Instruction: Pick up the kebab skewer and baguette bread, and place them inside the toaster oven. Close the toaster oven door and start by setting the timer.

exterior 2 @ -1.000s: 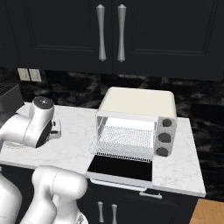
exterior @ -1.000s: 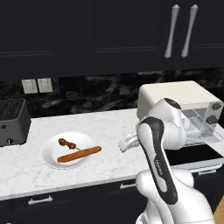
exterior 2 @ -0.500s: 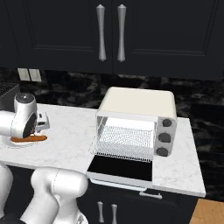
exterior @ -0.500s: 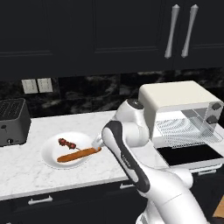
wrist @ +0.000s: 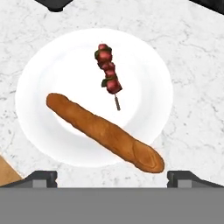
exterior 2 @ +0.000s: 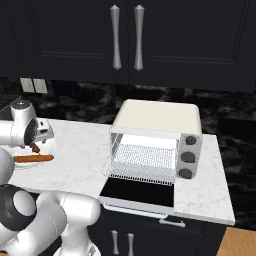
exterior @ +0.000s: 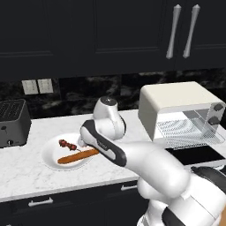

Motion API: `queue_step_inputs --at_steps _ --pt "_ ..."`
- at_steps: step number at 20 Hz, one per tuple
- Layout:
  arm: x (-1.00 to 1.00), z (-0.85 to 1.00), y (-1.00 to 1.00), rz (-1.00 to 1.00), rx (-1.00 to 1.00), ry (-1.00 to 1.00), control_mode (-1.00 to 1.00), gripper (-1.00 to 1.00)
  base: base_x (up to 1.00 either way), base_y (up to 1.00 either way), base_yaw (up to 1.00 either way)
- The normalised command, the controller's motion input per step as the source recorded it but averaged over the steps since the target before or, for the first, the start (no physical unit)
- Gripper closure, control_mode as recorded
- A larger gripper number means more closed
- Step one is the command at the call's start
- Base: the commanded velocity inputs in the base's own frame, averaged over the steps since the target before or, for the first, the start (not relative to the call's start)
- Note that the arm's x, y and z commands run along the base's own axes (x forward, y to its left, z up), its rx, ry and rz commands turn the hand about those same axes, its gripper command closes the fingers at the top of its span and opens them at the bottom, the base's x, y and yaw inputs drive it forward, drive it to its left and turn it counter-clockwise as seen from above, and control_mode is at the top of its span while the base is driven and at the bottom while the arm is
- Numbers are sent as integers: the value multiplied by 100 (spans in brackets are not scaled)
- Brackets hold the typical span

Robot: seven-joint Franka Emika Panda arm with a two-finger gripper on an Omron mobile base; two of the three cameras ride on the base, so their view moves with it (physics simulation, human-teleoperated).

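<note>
Kebab skewer [exterior: 67, 144] and baguette bread [exterior: 77, 156] lie on the white plate [exterior: 49, 154] beneath the wrist. Right base view: toaster oven door [exterior 2: 138, 192] hangs open. Hand view: gripper [wrist: 112, 177], jaws spread and empty, above both; skewer ahead of baguette. First pick pending; next, descend and align.

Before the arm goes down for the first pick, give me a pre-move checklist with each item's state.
1. End effector open: ok.
2. End effector holds nothing: ok.
3. Kebab skewer on the white plate, apart from the loaf: ok.
4. Baguette bread on the plate, one end over the rim: ok.
5. Toaster oven door down, wire rack bare: ok.
6. End effector centred over the skewer: not ok, it sits nearer the baguette.
</note>
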Motion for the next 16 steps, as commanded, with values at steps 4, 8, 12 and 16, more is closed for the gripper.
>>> queue_step_inputs --at_steps 4,8,12,16 --pt "25 -40 40 0 0 1 -100 -100 0 0 0" --pt "3 -26 26 0 0 0 -100 -100 0 0 0" --pt "20 -27 14 0 0 3 -100 -100 0 0 0" --pt "24 -33 0 2 0 8 -100 -100 0 0 0"
